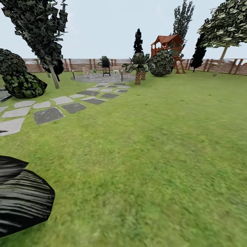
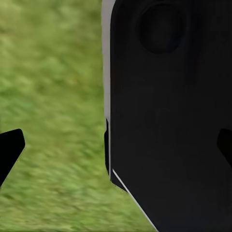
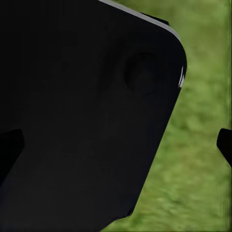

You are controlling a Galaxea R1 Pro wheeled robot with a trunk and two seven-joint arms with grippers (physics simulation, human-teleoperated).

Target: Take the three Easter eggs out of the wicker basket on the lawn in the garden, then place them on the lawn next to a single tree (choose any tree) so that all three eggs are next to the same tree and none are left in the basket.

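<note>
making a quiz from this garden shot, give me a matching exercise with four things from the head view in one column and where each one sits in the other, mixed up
Things:
1. red-roofed playhouse
2. stepping-stone path
3. small palm
4. tree with the pale leaning trunk

Places:
A. across the lawn on the left, leading to the round patio
B. far right, in front of the fence
C. at the back by the fence, behind a round bush
D. middle distance, beside the patio's right edge

Pairs: 1-C, 2-A, 3-D, 4-B
</note>
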